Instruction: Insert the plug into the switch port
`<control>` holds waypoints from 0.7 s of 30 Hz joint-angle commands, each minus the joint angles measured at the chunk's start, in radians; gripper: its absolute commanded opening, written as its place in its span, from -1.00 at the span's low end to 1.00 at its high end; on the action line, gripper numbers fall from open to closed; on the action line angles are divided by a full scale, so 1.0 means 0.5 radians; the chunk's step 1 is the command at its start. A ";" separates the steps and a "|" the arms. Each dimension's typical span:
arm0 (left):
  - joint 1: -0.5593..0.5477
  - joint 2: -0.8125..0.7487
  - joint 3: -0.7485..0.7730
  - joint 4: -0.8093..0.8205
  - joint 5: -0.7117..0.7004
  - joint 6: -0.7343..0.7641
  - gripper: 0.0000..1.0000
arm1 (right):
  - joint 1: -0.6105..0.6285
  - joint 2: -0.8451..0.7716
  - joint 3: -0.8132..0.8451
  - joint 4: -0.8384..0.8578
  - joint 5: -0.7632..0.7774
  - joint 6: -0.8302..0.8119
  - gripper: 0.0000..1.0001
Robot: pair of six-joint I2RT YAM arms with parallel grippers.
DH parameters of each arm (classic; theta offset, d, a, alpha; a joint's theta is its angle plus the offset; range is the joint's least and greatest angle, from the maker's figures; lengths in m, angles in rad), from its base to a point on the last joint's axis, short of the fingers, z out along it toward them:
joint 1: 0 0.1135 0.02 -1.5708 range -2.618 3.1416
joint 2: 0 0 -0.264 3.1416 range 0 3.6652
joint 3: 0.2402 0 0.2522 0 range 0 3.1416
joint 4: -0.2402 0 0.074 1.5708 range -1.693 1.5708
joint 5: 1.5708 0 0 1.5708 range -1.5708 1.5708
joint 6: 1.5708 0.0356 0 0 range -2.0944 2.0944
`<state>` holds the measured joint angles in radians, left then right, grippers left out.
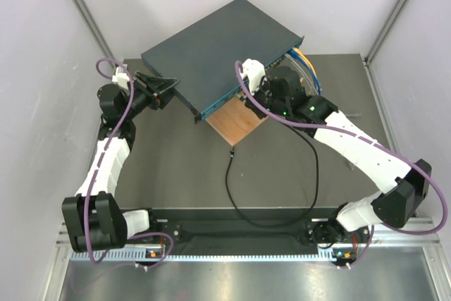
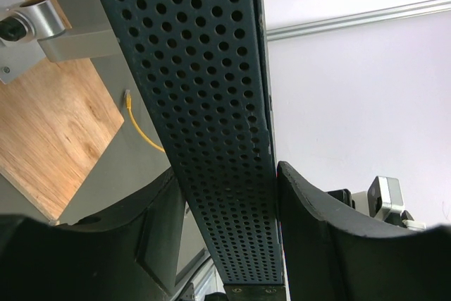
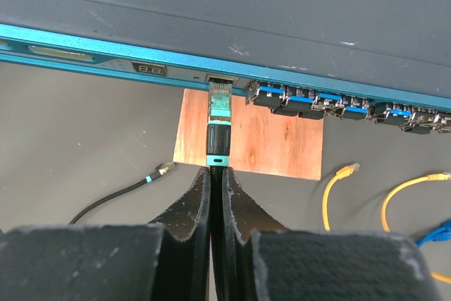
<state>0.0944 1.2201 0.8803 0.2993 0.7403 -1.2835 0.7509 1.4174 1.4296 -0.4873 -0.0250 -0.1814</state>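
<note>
We are at the insertion itself. The right gripper (image 3: 217,168), jaws pressed together on the boot just behind the plug (image 3: 220,107), holds its clear tip at the mouth of the switch port (image 3: 222,80); we judge it not yet seated. The left gripper (image 2: 225,177) has its jaws clamped across the perforated side of the switch (image 2: 204,68), which lies toward the far edge of the table (image 1: 176,174), partly over a brown board (image 3: 268,139). This steadies the box. The next move calls for a straight push along the port's axis, tip level, until the latch catches. The only legible writing is a small display (image 3: 149,70) beside the port showing "8.8". No brand is readable.
</note>
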 commanded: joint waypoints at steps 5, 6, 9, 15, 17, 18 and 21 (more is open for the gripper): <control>-0.115 0.023 -0.030 0.110 -0.057 0.238 -1.00 | 0.035 0.015 0.151 0.122 0.099 -0.011 -1.00; -0.115 0.026 -0.030 0.110 -0.057 0.241 -1.00 | 0.029 0.015 0.154 0.122 0.099 -0.012 -1.00; -0.115 0.026 -0.030 0.113 -0.054 0.241 -1.00 | 0.017 0.009 0.166 0.119 0.090 -0.021 -1.00; -0.115 0.042 -0.033 0.116 -0.048 0.244 -1.00 | 0.008 0.012 0.212 0.097 -0.014 -0.024 -1.00; -0.118 0.048 -0.030 0.119 -0.048 0.241 -1.00 | 0.008 0.018 0.230 0.079 -0.063 -0.002 -1.00; -0.118 0.048 -0.030 0.119 -0.051 0.241 -1.00 | 0.011 0.018 0.233 0.076 -0.079 0.004 -1.00; -0.118 0.054 -0.024 0.119 -0.048 0.245 -1.00 | 0.011 0.018 0.240 0.067 -0.094 0.010 -1.00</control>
<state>0.0933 1.2198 0.8749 0.3077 0.7391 -1.2835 0.7506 1.4288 1.4815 -0.5186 -0.0364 -0.1886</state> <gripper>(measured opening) 0.550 0.031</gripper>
